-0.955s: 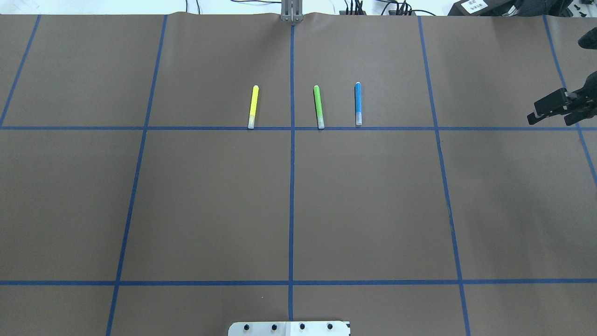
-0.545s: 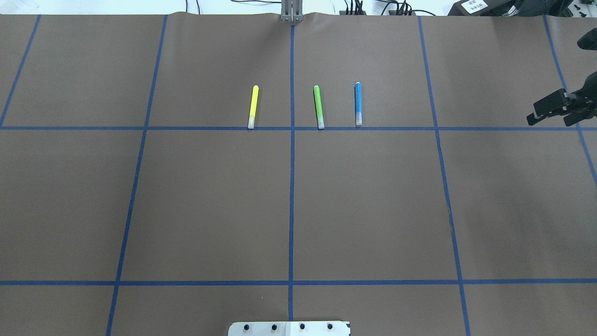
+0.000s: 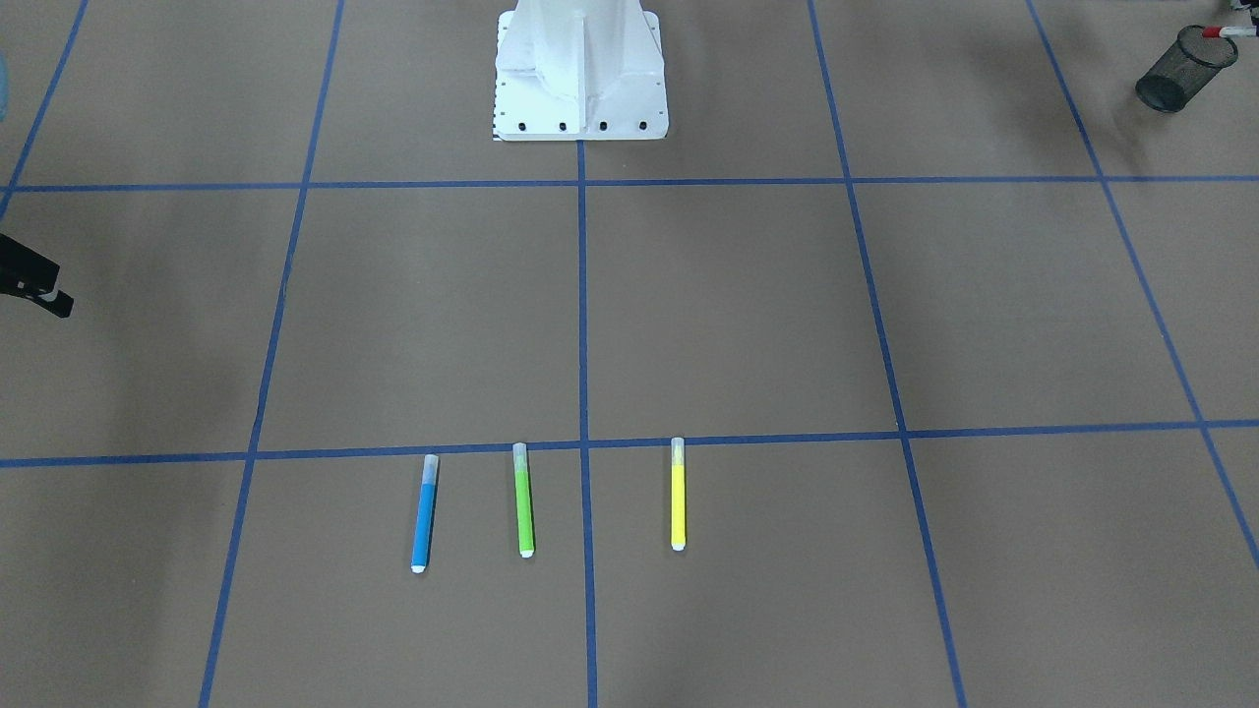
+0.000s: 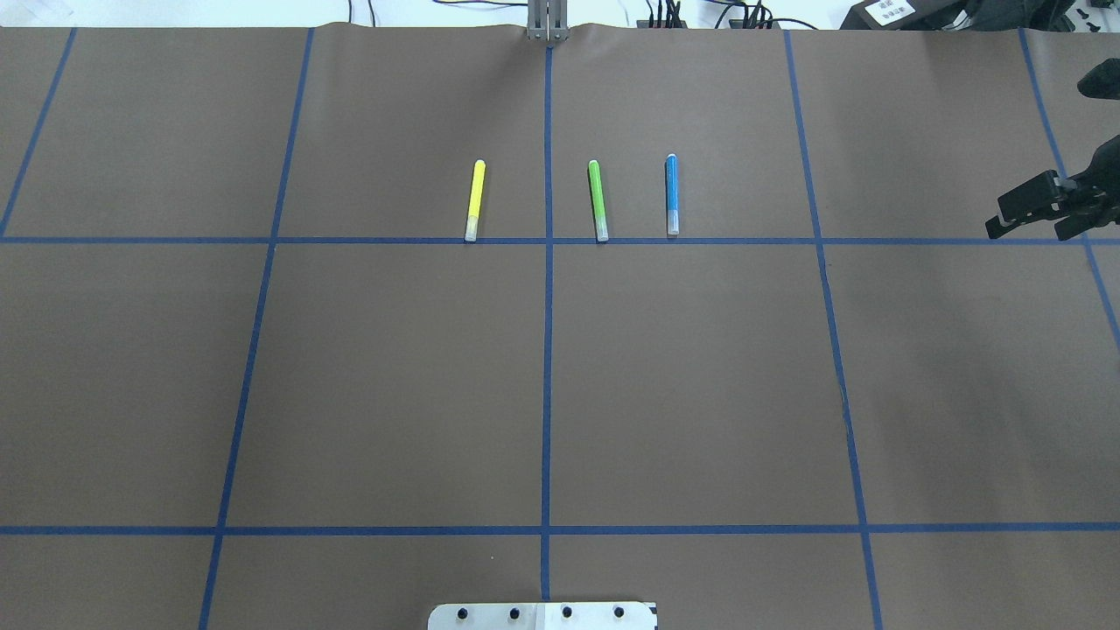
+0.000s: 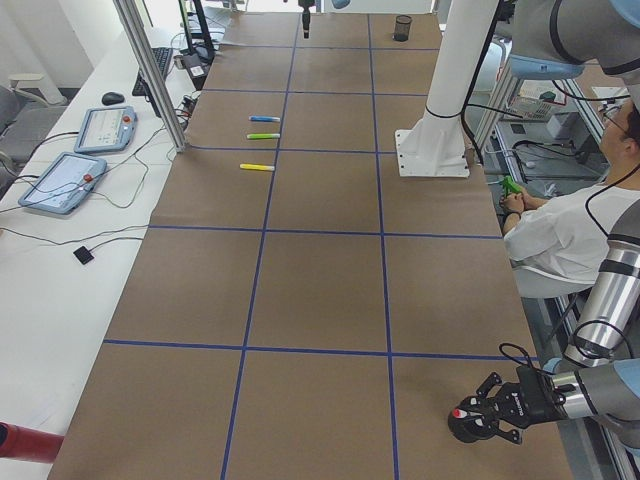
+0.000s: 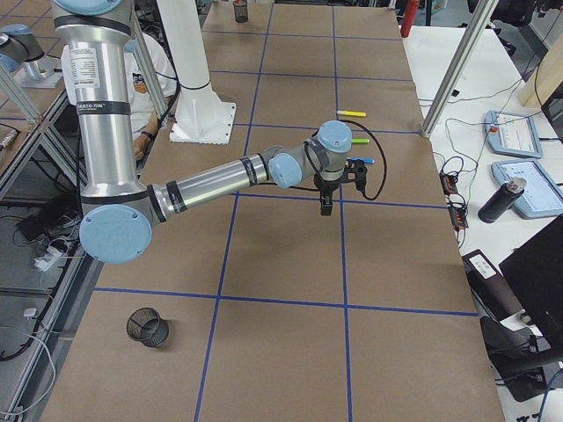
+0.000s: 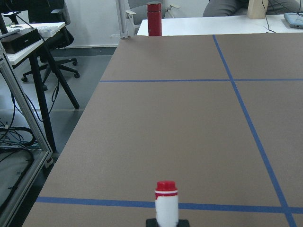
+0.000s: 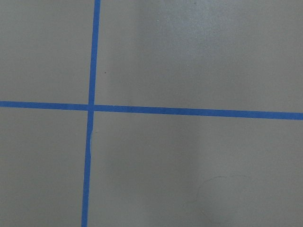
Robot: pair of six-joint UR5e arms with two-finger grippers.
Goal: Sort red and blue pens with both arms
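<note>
Here, slim blue pen (image 4: 672, 194), red-capped white pen (image 7: 166, 203), seemingly plastic.

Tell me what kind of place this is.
Likely a robotics lab: a brown-paper-covered table gridded with blue tape, a silver-and-grey jointed robot arm, and two grey touchscreen control tablets cabled on a white side bench.

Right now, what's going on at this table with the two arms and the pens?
The left gripper holds the red pen, cap outward, near a black mesh cup at the robot's left end of the table. The blue pen lies in a row with a green marker and a yellow marker, all untouched. The right gripper hovers off to the blue pen's side, well apart from it, holding nothing visible; it is open.
</note>
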